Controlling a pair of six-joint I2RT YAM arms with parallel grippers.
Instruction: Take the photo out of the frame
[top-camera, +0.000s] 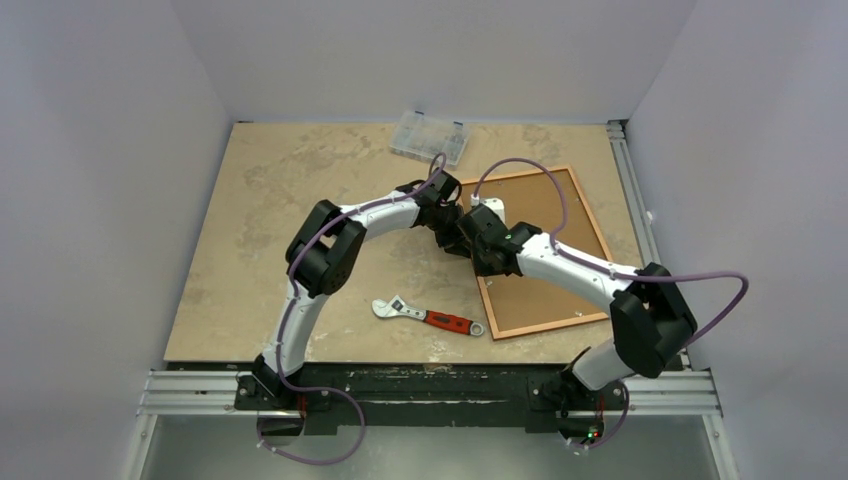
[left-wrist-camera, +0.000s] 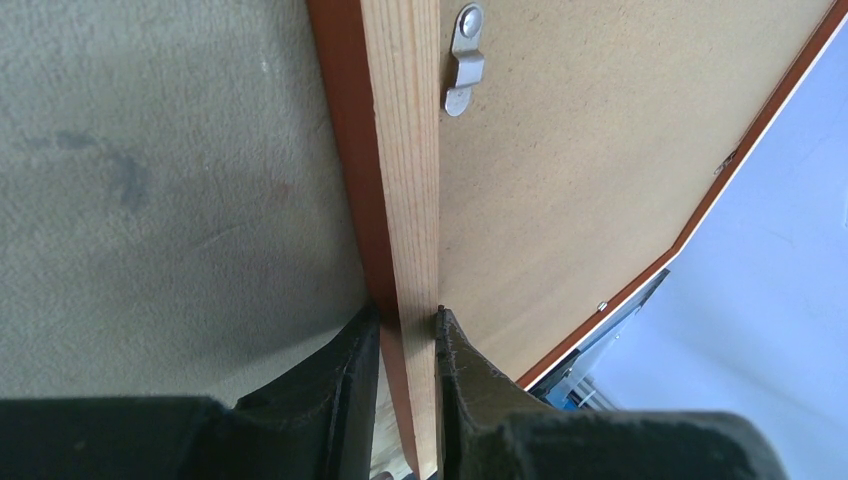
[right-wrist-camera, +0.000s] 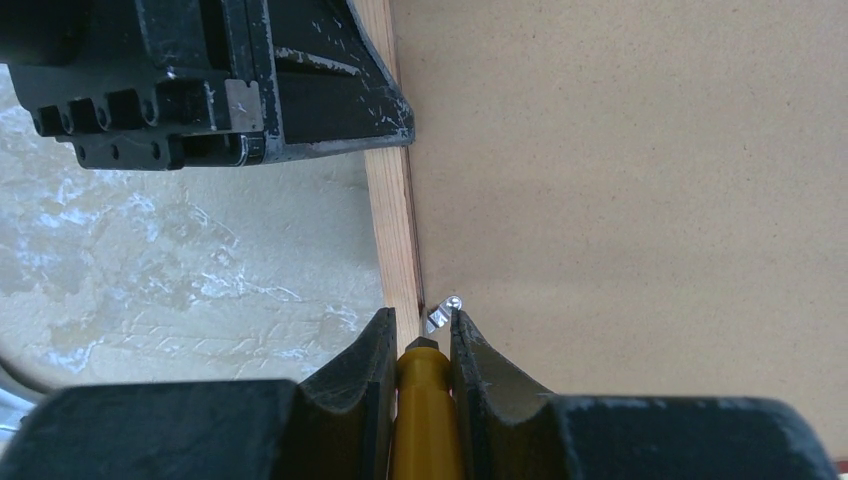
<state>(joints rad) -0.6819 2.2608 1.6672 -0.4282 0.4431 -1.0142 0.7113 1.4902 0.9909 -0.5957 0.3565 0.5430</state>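
The frame (top-camera: 545, 327) of red-orange wood lies face down at the right of the table. Its brown backing board (top-camera: 530, 205) faces up, and the photo is hidden beneath it. My left gripper (top-camera: 448, 222) is at the frame's left rail. In the left wrist view it (left-wrist-camera: 408, 318) is shut on that bare wood rail (left-wrist-camera: 400, 150), below a metal clip (left-wrist-camera: 465, 60). My right gripper (right-wrist-camera: 420, 320) is shut on a yellow tool handle (right-wrist-camera: 425, 400). The tool's tip points at a small metal clip (right-wrist-camera: 440, 315) at the board's edge.
A red-handled wrench (top-camera: 428, 317) lies near the table's front edge, left of the frame. A clear plastic parts box (top-camera: 430, 137) sits at the back. The left gripper's body (right-wrist-camera: 220, 80) is close above the right gripper along the same rail. White walls enclose the table.
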